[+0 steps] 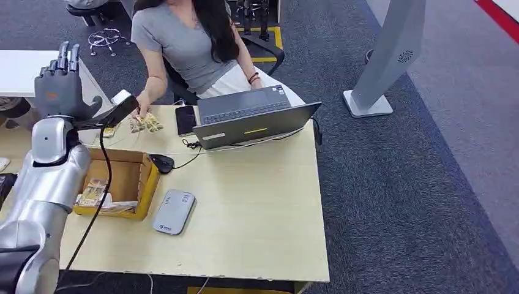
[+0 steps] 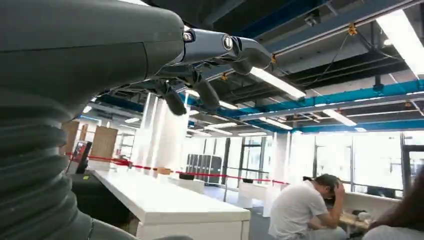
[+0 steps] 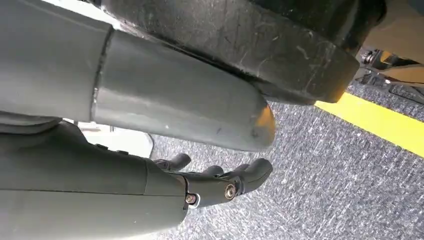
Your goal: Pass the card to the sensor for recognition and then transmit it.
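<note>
Head view shows left hand [image 1: 59,86] raised, fingers apart and empty, so lowering toward cards [image 1: 145,124] past its thumb side risks bumping the person's hand [image 1: 142,108].

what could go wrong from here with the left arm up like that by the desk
The raised left hand holds no card, so nothing can be scanned yet. A black cable runs along that arm to the wrist camera; lowering the arm may snag it. The person's hand handles cards nearby, so a reach risks contact.

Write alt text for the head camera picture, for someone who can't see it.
The robot's left hand is raised, open and empty, beside a wooden desk where a seated person handles cards near an open laptop.
</note>
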You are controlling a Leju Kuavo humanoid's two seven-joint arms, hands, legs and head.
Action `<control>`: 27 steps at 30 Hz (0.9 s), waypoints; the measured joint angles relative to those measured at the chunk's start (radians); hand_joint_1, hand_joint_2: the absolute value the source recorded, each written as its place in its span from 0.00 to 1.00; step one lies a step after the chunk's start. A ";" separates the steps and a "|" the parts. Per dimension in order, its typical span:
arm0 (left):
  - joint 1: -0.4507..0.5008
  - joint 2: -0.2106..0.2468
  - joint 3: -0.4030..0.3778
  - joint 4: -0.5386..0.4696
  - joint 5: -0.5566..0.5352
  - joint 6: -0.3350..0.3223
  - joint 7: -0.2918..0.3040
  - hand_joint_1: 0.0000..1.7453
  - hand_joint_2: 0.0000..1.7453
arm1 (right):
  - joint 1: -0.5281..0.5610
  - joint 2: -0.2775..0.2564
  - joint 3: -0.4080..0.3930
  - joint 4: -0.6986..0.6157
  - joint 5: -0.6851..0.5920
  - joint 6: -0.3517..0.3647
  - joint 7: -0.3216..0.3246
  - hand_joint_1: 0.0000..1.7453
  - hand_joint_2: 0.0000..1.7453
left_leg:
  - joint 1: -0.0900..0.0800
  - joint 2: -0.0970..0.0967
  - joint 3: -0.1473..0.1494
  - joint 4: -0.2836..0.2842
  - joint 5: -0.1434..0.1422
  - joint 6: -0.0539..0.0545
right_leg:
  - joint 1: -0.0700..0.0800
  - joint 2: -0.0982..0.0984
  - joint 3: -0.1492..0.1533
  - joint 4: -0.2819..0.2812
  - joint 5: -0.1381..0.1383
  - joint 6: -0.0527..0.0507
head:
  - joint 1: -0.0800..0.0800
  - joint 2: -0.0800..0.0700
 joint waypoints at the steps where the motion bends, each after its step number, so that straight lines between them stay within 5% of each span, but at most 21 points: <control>1: 0.030 -0.005 0.000 -0.037 0.007 0.001 -0.005 0.00 1.00 | 0.000 0.000 0.000 0.000 -0.004 0.000 0.000 0.00 0.00 | 0.000 0.000 0.000 0.000 0.000 0.000 | 0.000 0.000 0.000 0.000 0.000 0.000 | 0.000 0.000; 7: 0.314 -0.038 -0.011 -0.373 0.064 0.043 -0.039 0.00 1.00 | 0.006 0.000 -0.020 0.000 -0.041 -0.014 -0.003 0.00 0.00 | 0.000 0.004 0.000 0.000 -0.003 0.000 | 0.000 0.003 0.000 0.000 -0.001 0.000 | 0.000 0.000; 11: 0.573 -0.044 -0.021 -0.624 0.121 0.107 -0.114 0.00 1.00 | 0.014 0.003 -0.047 0.001 -0.073 -0.030 -0.013 0.00 0.00 | -0.001 0.008 0.003 0.000 -0.008 0.000 | -0.001 0.008 -0.001 -0.001 -0.004 0.000 | 0.000 0.000; 15: 0.743 -0.046 -0.027 -0.780 0.121 0.137 -0.146 0.00 1.00 | 0.021 0.004 -0.070 0.001 -0.091 -0.037 -0.014 0.00 0.00 | 0.000 0.006 0.001 0.000 -0.009 0.000 | 0.000 0.004 0.000 -0.001 -0.006 0.001 | 0.001 0.000; 20: 0.955 -0.031 -0.028 -0.916 0.117 0.154 -0.156 0.00 1.00 | 0.029 0.006 -0.100 0.001 -0.115 -0.049 -0.020 0.00 0.00 | 0.000 0.006 0.002 -0.001 -0.010 0.000 | 0.000 0.005 0.000 -0.001 -0.009 0.000 | 0.000 0.000; 27: 1.072 0.000 -0.028 -0.984 0.123 0.152 -0.153 0.00 1.00 | 0.031 0.009 -0.121 0.001 -0.121 -0.052 -0.020 0.00 0.00 | 0.000 0.004 0.001 -0.001 -0.010 0.001 | 0.000 0.001 0.001 -0.001 -0.010 0.001 | 0.000 0.000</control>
